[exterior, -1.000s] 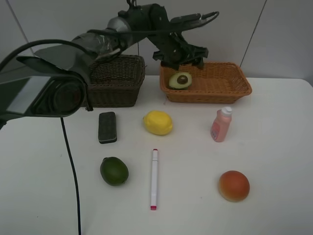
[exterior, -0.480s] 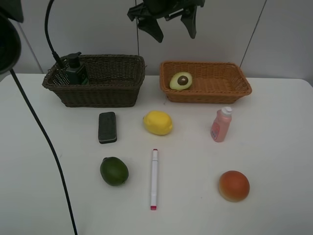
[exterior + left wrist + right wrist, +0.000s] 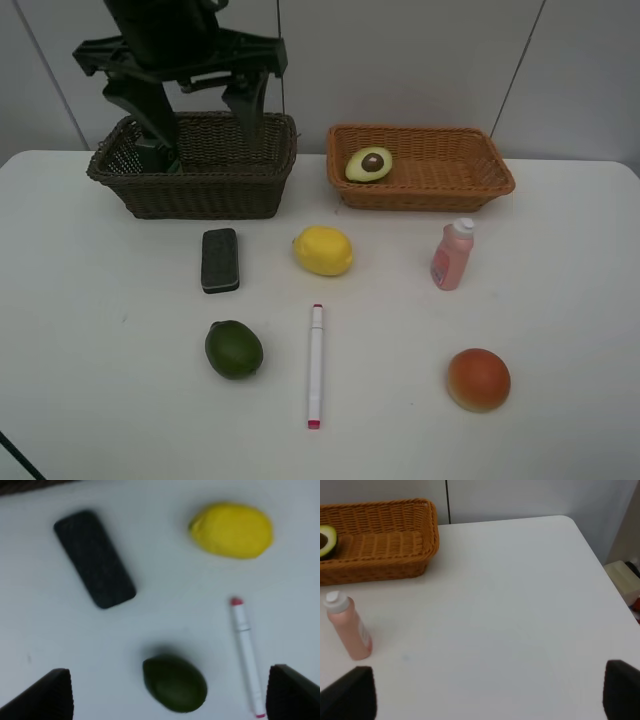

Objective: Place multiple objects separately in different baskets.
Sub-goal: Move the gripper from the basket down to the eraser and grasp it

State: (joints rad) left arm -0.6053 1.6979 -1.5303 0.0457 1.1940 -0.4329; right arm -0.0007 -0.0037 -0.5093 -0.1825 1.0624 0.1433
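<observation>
Left pincer (image 3: 208,135): jaws spread wide, empty, above the dark basket (image 3: 200,195) at 11 o'clock.
Right pincer (image 3: 485,695): wide apart, empty, out of the head camera's view, away from the pink bottle (image 3: 452,255) at 3 o'clock.
Sorted: avocado (image 3: 369,164) lies in the tan basket (image 3: 480,185) at 1 o'clock.
Loose: eraser (image 3: 220,260) at 9, lemon (image 3: 322,250) near centre, lime (image 3: 233,349) at 7, marker (image 3: 316,365) at 6, peach (image 3: 478,379) at 5.
Handling: the fruit looks round, smooth and likely to roll, so grip it across the middle. The marker is thin and stiff, so pinch it mid-barrel. The bottle is probably light and tippy, so take it by the body.
</observation>
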